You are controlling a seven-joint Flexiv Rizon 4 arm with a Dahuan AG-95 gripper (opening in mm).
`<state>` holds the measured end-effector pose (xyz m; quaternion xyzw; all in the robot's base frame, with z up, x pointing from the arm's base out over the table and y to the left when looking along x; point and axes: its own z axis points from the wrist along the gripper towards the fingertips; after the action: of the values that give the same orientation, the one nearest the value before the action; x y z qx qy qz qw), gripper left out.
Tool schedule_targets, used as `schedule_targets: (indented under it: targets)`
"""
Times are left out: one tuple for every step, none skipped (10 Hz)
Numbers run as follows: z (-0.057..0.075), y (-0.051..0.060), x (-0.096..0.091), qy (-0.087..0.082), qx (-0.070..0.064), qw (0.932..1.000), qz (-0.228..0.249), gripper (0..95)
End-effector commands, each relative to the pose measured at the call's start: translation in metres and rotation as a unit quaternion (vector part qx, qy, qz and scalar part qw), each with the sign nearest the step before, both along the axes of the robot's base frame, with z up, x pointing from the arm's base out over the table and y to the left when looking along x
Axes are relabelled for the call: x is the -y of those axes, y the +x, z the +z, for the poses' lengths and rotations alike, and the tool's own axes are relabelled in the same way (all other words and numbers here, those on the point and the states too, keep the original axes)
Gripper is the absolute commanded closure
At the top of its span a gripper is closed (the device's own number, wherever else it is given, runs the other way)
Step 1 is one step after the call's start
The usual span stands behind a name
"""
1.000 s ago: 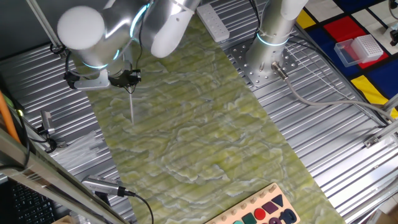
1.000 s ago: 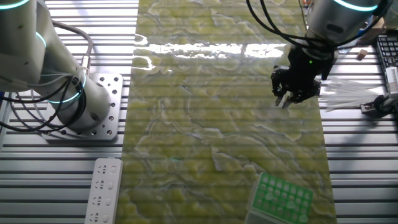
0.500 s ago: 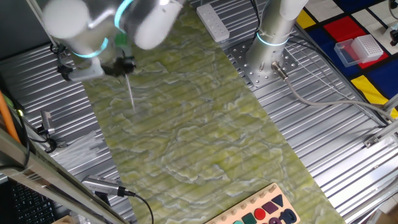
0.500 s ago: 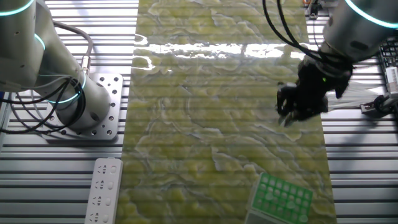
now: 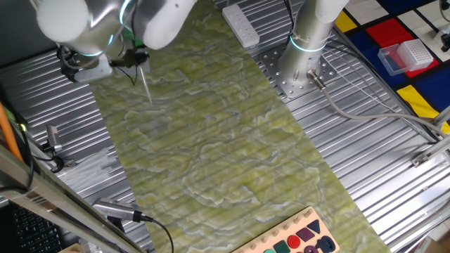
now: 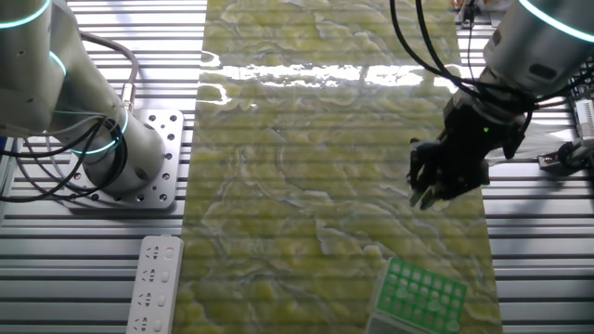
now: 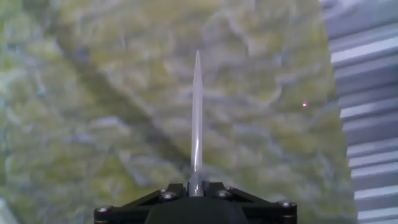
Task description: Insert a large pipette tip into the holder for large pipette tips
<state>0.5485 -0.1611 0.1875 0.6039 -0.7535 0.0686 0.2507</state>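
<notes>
Nearly clear, slender tapered large pipette tip (image 7: 197, 112) sits pinched in the black two-finger gripper (image 6: 429, 193), above the green-yellow marbled mat (image 6: 316, 186), apart from the green-topped boxy holder (image 6: 422, 295).

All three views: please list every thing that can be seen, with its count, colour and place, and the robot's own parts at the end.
large pipette tip: one, nearly clear, held in the jaws, pointing away from the hand.
holder for large pipette tips: one, green top, at the near edge of the mat in the other fixed view.
mat: one, yellow-green marbled, along the table.
power strip: one, white, on the ribbed metal beside the mat.
clear box with white grid top: one, on the coloured squares at far right.
shape board: one, pale wood with coloured pieces, bottom edge.
spare pipette tips: a heap, whitish, right of the mat; count cannot be told.
robot base: one, silver, on a plate.
gripper: one, black, shut on the tip.
</notes>
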Motion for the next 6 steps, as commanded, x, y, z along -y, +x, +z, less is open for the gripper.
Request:
schedule_targets:
  targets:
    - [0.0051,-0.0087,0.0104,-0.009,0.001,0.9999,0.006,95.0]
    - [0.0056,-0.0093,0.0113,-0.011,0.002,0.9999,0.005,95.0]
    - [0.0056,-0.0093,0.0113,-0.007,0.003,1.0000,0.003,95.0]
    - [0.0056,-0.0093,0.0113,-0.005,0.005,1.0000,-0.001,95.0]
    - [0.0056,-0.0093,0.0113,0.002,0.010,0.9999,-0.012,95.0]
    - [0.0056,-0.0093,0.0113,0.013,0.024,0.9987,-0.043,95.0]
